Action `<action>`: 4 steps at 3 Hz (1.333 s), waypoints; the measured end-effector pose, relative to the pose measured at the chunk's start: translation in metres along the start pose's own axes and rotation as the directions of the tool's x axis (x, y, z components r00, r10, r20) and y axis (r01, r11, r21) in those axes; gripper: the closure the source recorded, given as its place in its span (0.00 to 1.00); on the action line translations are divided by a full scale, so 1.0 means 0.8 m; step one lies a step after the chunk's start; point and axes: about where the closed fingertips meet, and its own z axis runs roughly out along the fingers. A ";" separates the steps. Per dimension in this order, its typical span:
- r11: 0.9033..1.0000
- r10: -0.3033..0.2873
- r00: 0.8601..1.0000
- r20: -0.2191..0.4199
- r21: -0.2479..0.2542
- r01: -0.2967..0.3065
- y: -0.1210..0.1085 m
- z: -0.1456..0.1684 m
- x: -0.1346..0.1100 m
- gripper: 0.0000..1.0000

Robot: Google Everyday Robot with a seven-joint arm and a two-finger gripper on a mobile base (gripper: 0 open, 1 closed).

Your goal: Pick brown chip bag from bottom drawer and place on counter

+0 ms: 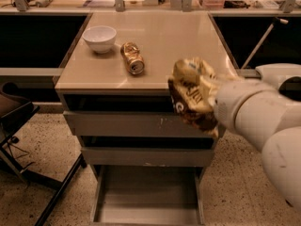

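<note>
One crumpled bag (191,94) in end effector (209,107)
</note>
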 end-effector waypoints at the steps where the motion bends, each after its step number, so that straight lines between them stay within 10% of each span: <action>1: 1.000 -0.022 0.997 0.068 0.012 0.022 0.013 -0.024 -0.049 1.00; 3: 1.000 -0.012 0.998 0.067 0.010 0.011 -0.006 -0.006 -0.063 1.00; 4: 0.997 0.043 0.996 0.083 0.061 -0.049 -0.085 0.004 -0.100 1.00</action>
